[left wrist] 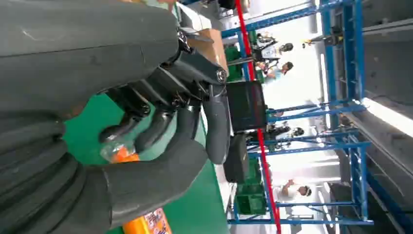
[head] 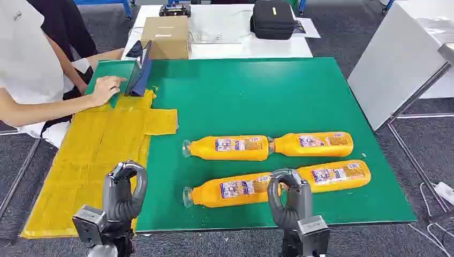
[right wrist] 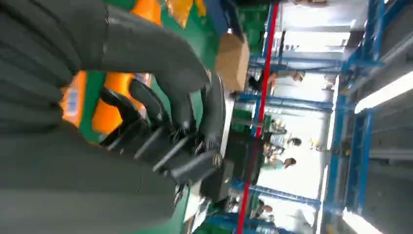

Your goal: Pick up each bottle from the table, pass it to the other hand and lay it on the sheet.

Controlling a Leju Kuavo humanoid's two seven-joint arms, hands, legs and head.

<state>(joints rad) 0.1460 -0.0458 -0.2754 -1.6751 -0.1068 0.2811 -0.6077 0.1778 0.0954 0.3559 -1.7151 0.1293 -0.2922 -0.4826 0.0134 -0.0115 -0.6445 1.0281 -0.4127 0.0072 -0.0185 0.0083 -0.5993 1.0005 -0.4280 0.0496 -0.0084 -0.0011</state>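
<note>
Green rectangular work mat [head: 257, 91] covering the table, bearing all task items. Yellow sheet of taped plastic panels [head: 91, 155] lies along the mat's left side, reaching the near edge; a person's hand [head: 107, 88] rests at its far end beside a dark blue tablet-like device [head: 140, 72]. Beyond the mat: a brown cardboard box [head: 166, 35] and a black zipped case [head: 273, 19] on a white table.

Four orange plastic bottles with clear caps and blue-and-white labels lie on their sides on the right half of the mat, in two end-to-end rows: far-left bottle [head: 227, 148], far-right bottle [head: 313, 143], near-left bottle [head: 227, 191], near-right bottle [head: 334, 175]. None is on the sheet.

Right hand [head: 289, 201] hovers at the near edge, just over the junction of the two near bottles, fingers curled inward and holding nothing. Left hand [head: 124, 193] is poised over the boundary of sheet and mat, fingers likewise curled and empty.

Judged step: first pick-up by the right hand. The fingers should spread, then close across a near bottle's mid-body, leaving one end free for the left hand to take it; a grasp near the tapered neck could slip.

Label print is too small to read; no brand is legible.
</note>
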